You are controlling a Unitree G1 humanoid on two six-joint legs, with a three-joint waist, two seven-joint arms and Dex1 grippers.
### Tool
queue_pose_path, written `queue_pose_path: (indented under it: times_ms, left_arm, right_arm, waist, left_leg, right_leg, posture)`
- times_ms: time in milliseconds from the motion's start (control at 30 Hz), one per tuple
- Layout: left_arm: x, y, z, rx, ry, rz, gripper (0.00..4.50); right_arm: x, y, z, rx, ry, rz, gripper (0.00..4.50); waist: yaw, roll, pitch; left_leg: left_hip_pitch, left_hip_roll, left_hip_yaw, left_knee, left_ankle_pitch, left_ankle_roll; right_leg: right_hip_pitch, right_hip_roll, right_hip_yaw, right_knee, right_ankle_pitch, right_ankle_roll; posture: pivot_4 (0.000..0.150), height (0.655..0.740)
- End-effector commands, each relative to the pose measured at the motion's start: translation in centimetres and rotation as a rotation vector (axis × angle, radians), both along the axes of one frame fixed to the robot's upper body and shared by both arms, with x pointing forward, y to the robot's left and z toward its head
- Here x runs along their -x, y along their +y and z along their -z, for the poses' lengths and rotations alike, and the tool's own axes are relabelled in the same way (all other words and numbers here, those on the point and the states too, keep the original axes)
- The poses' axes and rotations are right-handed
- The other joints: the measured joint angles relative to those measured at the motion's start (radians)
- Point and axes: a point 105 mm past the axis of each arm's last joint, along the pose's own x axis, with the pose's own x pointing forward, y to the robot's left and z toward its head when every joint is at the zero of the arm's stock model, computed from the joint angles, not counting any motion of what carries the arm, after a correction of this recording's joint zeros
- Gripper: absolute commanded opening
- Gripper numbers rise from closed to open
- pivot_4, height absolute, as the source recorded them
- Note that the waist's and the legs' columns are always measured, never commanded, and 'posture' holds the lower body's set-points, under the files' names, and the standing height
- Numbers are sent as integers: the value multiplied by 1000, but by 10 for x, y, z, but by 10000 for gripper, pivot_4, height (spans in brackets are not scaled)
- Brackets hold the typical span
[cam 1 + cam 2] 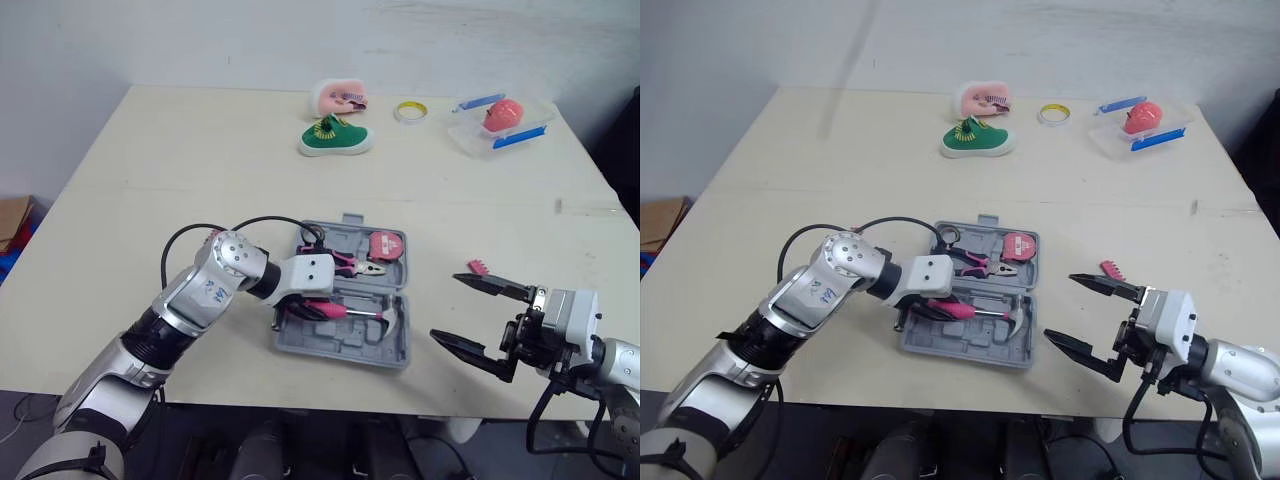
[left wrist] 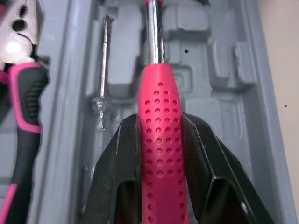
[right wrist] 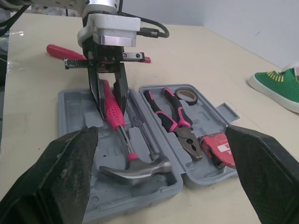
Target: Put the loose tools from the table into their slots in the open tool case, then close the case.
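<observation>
1. Hammer (image 3: pixel 114 116): you have it in the near half of the open tool case (image 3: pixel 70 100), held over the long moulded recess.
2. Grip: the left gripper (image 2: pixel 160 123) pinches the pink handle crosswise, one black finger on each side. In my judgement, this hold keeps the shaft from rolling and leaves the hammer head (image 3: pixel 138 169) free to drop into its pocket.
3. Axis: the hammer's long axis runs along the length of the case, parallel to the hinge line. The handle points toward your left arm and the head toward your right, with the head lying across the shaft at the case's right end.
4. Seating: the head looks to be touching the tray. I cannot tell whether the handle end is fully down.
5. Neighbours in the case: a slim screwdriver (image 2: pixel 102 70) lies just beside the hammer and parallel to it. The far half holds the pliers (image 3: pixel 170 116), a tape measure (image 3: pixel 219 149) and a roll of tape (image 3: pixel 185 94).
6. Right gripper (image 1: pixel 445 305): its fingers are spread wide and hold nothing. It hovers over the table to the right of the case, apart from it, probably so that it stays out of the left arm's way.
7. Loose items: a small pink piece (image 1: pixel 477 267) lies near the right gripper. A red-handled tool (image 3: pixel 63 51) lies on the table beyond the left gripper. I judge that both are to be stowed before you close the case.
</observation>
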Motion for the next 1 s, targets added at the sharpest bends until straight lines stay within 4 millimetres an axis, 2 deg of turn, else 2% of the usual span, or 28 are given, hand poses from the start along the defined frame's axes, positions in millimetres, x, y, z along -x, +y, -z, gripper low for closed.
queue_pose_path:
  times_ms: [33,633,700,733,767,800,1000]
  left_arm:
    - [3,-6,-5,-6,-19,13,5720]
    - [4,-7,-3,-13,5,-7,5720]
    - [5,-10,-9,31,-18,7,15925]
    - [5,-11,-14,54,-32,17,17602]
    - [5,-12,-16,69,-40,24,23084]
    - [6,-12,-20,84,-48,34,25369]
    - [15,-4,-42,239,-28,84,25369]
  right_arm:
    - [3,-6,-1,1,-36,3,45000]
    - [24,-27,26,4,-19,17,45000]
    - [27,-31,29,9,-12,20,45000]
    - [28,-32,30,10,-9,21,45000]
    - [29,-33,31,12,-8,22,45000]
    - [29,-34,32,12,-8,21,45000]
    - [29,-35,35,14,-3,15,45000]
  waist:
    - [-1,0,0]
    - [0,0,0]
    - [-2,0,0]
    - [-2,0,0]
    - [-2,0,0]
    - [-2,0,0]
    - [-2,0,0]
  left_leg:
    - [0,0,0,0,0,0]
    - [0,0,0,0,0,0]
    - [0,0,0,0,0,0]
    - [0,0,0,0,0,0]
    - [0,0,0,0,0,0]
    - [0,0,0,0,0,0]
    - [0,0,-1,0,0,0]
  right_leg:
    - [0,0,0,0,0,0]
    - [0,0,0,0,0,0]
    - [0,0,0,0,0,0]
    - [0,0,0,0,0,0]
    - [0,0,0,0,0,0]
    - [0,0,0,0,0,0]
    - [0,0,0,1,0,0]
  posture:
    - [1500,7400]
    - [1500,7400]
    - [1500,7400]
    - [1500,7400]
    - [1500,7400]
    - [1500,7400]
    - [1500,7400]
